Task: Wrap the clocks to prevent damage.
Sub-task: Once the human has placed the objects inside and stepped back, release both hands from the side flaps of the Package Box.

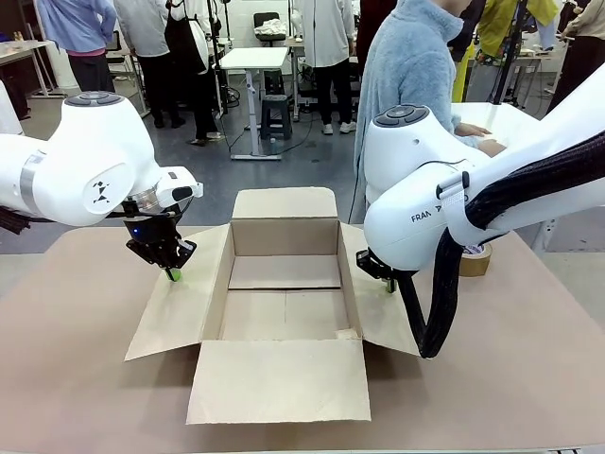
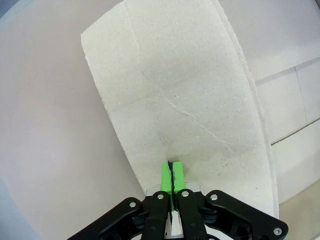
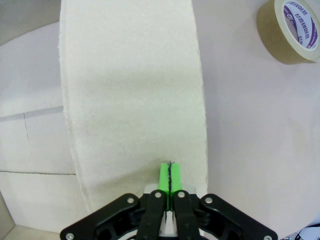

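Note:
An open cardboard box [image 1: 284, 237] stands mid-table with nothing inside and all flaps spread out. My left gripper [image 1: 173, 274] [image 2: 172, 170] is shut, nothing between its green pads, its tip down on the box's left flap [image 1: 184, 307] [image 2: 175, 90]. In the same way my right gripper [image 1: 389, 284] [image 3: 170, 172] is shut and empty, tip down on the right flap [image 1: 380, 312] [image 3: 130, 90]. The clocks are out of view.
A brown tape roll [image 1: 475, 260] [image 3: 292, 30] lies on the table to the right of the box, behind my right arm. A person [image 1: 411, 66] stands at the far side, turned toward a white table [image 1: 515, 123]. The front flap [image 1: 279, 378] lies flat toward me.

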Controlling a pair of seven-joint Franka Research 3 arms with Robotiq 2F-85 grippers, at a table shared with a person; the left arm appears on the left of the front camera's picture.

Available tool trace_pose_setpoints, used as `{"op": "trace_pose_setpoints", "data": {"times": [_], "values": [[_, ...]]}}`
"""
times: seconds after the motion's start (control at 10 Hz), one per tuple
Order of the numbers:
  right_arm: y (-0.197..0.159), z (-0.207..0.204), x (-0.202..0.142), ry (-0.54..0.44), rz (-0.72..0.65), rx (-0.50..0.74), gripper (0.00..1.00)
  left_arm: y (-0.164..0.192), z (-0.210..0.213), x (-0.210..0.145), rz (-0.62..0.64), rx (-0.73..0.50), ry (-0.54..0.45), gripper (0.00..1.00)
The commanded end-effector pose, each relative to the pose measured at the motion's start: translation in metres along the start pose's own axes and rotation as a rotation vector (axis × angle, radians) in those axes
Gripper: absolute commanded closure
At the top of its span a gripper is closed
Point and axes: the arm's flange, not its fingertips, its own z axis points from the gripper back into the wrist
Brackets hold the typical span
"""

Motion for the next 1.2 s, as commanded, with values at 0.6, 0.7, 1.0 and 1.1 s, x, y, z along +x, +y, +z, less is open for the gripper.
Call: {"op": "trace_pose_setpoints", "data": {"times": [0.6, 0.7, 1.0, 1.1], "values": [[0.0003, -0.0020, -0.0009, 0.007, -0.003, -0.004, 0.99, 0.0004, 0.0025, -0.0006, 0.000, 0.001, -0.005, 0.99], [0.0003, -0.0020, -0.0009, 0.007, -0.003, -0.004, 0.99, 0.0004, 0.0025, -0.0006, 0.000, 0.001, -0.005, 0.99], [0.0003, -0.0020, -0.0009, 0.007, -0.003, -0.004, 0.99, 0.0004, 0.0025, -0.0006, 0.000, 0.001, -0.005, 0.99], [0.0003, -0.0020, -0.0009, 0.007, -0.003, -0.004, 0.99, 0.0004, 0.0025, -0.0006, 0.000, 0.001, -0.005, 0.99]]}}
